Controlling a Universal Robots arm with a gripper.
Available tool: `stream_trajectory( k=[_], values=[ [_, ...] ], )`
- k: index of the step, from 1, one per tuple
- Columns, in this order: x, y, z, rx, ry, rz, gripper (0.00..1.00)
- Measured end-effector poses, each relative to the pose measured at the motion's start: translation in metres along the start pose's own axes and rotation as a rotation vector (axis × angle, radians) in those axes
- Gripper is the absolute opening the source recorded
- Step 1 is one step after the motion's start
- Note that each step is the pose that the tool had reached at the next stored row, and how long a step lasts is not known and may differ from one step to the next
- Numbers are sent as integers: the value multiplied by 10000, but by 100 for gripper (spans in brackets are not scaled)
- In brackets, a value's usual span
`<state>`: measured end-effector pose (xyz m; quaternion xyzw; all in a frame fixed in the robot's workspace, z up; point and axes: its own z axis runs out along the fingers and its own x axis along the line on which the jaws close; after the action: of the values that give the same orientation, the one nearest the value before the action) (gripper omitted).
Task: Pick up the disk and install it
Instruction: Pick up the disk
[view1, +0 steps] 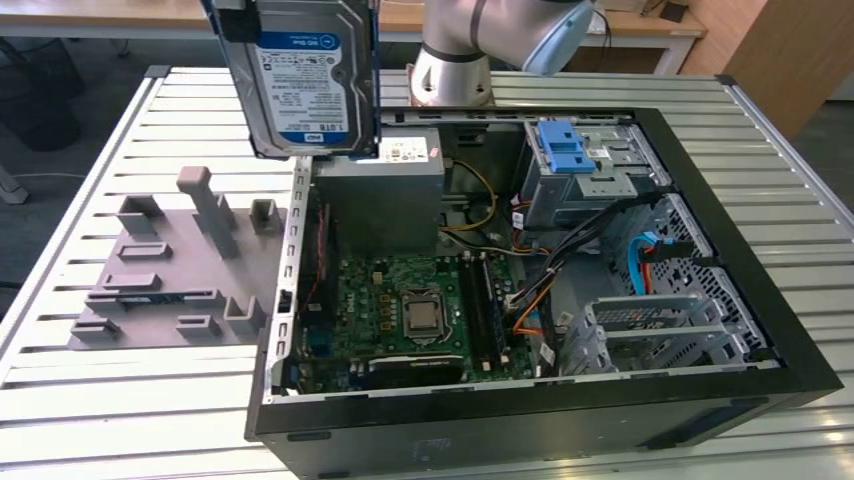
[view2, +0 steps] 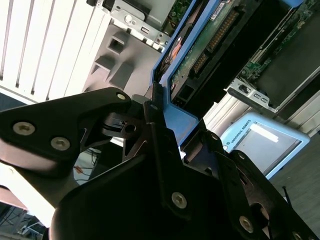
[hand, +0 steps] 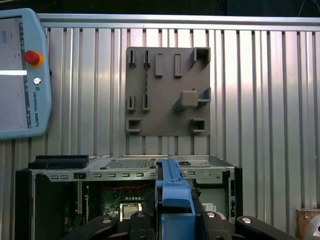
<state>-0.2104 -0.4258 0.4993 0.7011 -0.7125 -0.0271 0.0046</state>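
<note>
Gripper (view2: 170, 127) jaws shut tight on disk (view1: 304, 75) at its blue rails; disk hangs upright above open PC case (view1: 534, 430), toward exterior view's left

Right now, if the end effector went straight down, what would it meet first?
Probably the grey metal power-supply box, struck by the silver blue-railed hard drive the end effector grips; depth is unclear.

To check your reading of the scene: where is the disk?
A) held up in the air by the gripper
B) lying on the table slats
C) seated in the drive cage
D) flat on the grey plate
A: the disk hangs upright, clear of the case and plate, with the gripper shut on it.
</note>
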Motion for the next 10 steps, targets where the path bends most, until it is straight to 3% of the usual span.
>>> stream_trajectory(
  k=[10],
  values=[
    [43,-273,-14,0,0,-1,37]
  ],
)
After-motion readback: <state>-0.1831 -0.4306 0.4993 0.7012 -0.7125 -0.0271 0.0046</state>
